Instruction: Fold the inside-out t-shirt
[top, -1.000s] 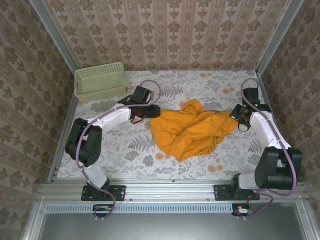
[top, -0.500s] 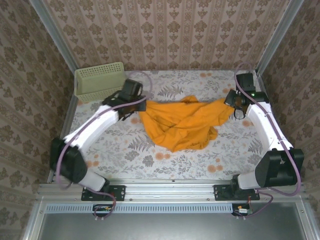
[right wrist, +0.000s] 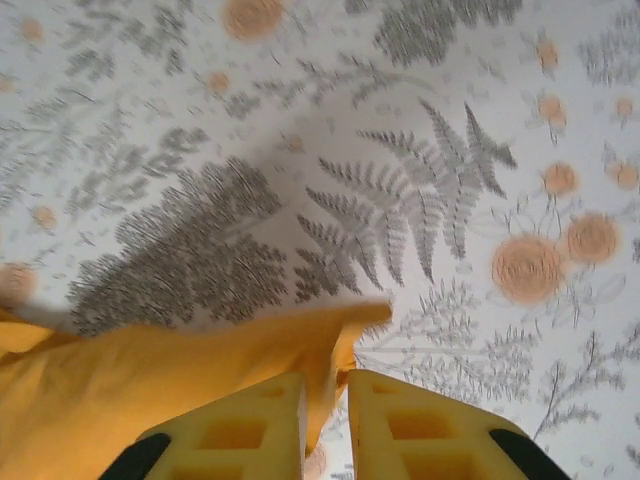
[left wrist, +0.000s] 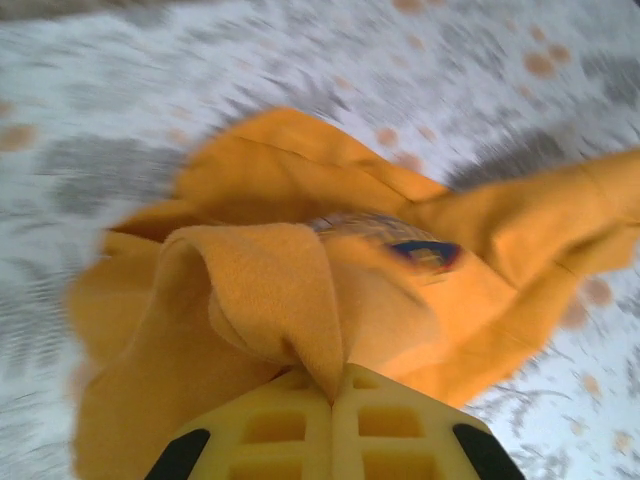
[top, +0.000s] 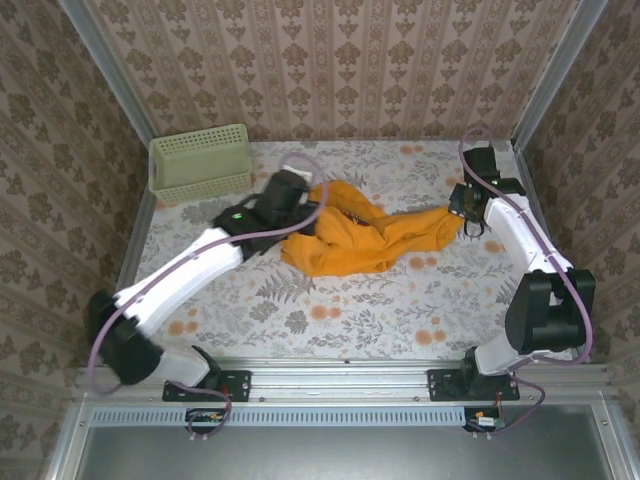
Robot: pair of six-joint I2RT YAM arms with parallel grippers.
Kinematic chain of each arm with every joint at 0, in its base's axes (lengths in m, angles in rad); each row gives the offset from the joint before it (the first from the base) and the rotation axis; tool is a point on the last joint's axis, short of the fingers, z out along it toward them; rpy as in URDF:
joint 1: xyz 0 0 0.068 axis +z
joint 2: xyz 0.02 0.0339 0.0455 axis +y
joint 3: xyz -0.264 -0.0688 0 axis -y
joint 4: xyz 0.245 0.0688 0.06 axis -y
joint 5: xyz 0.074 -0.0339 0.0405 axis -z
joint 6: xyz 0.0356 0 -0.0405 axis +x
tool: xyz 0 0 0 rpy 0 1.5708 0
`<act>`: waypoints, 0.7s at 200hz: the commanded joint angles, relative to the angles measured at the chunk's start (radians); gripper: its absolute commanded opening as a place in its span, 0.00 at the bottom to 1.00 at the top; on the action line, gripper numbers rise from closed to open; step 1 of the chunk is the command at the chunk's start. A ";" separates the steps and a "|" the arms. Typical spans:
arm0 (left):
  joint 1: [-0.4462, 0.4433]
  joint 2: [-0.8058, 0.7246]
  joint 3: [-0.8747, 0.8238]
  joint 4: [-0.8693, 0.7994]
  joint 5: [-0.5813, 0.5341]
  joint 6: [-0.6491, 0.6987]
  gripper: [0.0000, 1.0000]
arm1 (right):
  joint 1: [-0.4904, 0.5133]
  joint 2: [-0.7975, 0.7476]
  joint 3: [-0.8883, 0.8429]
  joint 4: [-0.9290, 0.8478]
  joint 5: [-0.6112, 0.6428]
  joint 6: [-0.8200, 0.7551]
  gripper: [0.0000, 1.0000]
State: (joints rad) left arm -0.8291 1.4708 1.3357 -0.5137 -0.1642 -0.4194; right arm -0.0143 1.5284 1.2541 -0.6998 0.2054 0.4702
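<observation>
From above: finds t-shirt (top: 370, 245) bunched mid table (top: 300, 305), strung between left gripper (top: 310, 215) and right gripper (top: 462, 215); basket (top: 200, 162) apart at far-left corner. Left wrist: sees left gripper (left wrist: 335, 375) clenched on a shirt fold, blurred print (left wrist: 425, 255) just beyond. Right wrist: sees right gripper (right wrist: 325, 385) jaws slightly parted around shirt corner; cannot tell whether pinched.

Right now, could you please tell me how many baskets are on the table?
1: the pale green basket in the far left corner, apart from the t-shirt. None seems hidden.
</observation>
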 commanded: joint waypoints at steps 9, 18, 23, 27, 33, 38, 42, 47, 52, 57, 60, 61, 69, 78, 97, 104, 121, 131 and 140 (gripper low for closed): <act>-0.060 0.204 0.143 0.039 0.198 -0.039 0.05 | -0.009 -0.083 -0.090 0.033 -0.039 0.023 0.39; -0.066 0.255 0.177 0.028 0.229 -0.043 0.13 | -0.006 -0.119 -0.123 0.048 -0.073 0.033 0.49; -0.070 0.270 0.185 0.027 0.241 -0.042 0.18 | -0.002 -0.129 -0.138 0.051 -0.083 0.041 0.52; -0.072 0.277 0.186 0.030 0.247 -0.040 0.22 | 0.002 -0.154 -0.148 0.054 -0.090 0.047 0.54; -0.076 0.279 0.182 0.037 0.253 -0.034 0.28 | 0.011 -0.180 -0.163 0.055 -0.099 0.052 0.57; -0.079 0.275 0.173 0.043 0.255 -0.031 0.34 | 0.019 -0.198 -0.177 0.059 -0.107 0.058 0.58; -0.078 0.267 0.165 0.046 0.254 -0.027 0.38 | 0.028 -0.211 -0.188 0.064 -0.116 0.063 0.59; -0.078 0.253 0.150 0.048 0.249 -0.019 0.43 | 0.043 -0.229 -0.202 0.073 -0.130 0.069 0.60; -0.077 0.235 0.133 0.047 0.232 -0.013 0.48 | 0.064 -0.244 -0.215 0.084 -0.145 0.073 0.61; -0.074 0.213 0.109 0.047 0.208 -0.008 0.53 | 0.088 -0.257 -0.226 0.094 -0.157 0.077 0.62; -0.071 0.197 0.097 0.047 0.195 -0.007 0.55 | 0.103 -0.264 -0.233 0.101 -0.161 0.081 0.62; -0.070 0.191 0.090 0.048 0.191 -0.007 0.56 | 0.111 -0.266 -0.235 0.104 -0.163 0.081 0.62; -0.057 0.150 0.043 0.054 0.171 -0.002 0.61 | 0.160 -0.279 -0.250 0.127 -0.176 0.092 0.63; -0.030 0.106 -0.010 0.063 0.166 -0.002 0.64 | 0.225 -0.283 -0.265 0.158 -0.199 0.107 0.64; 0.025 0.048 -0.095 0.047 0.173 0.013 0.66 | 0.352 -0.270 -0.294 0.257 -0.249 0.150 0.65; 0.036 0.036 -0.120 0.030 0.163 0.023 0.67 | 0.405 -0.263 -0.301 0.286 -0.249 0.161 0.66; 0.045 -0.004 -0.184 0.018 0.140 0.051 0.74 | 0.526 -0.249 -0.311 0.339 -0.214 0.172 0.69; 0.046 -0.023 -0.221 0.026 0.141 0.057 0.77 | 0.579 -0.240 -0.317 0.366 -0.200 0.179 0.70; 0.046 -0.033 -0.254 0.043 0.157 0.059 0.78 | 0.613 -0.225 -0.324 0.390 -0.200 0.194 0.71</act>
State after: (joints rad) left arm -0.7753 1.4666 1.1625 -0.4633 -0.0078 -0.3996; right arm 0.5091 1.2804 0.9520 -0.4240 0.0093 0.6128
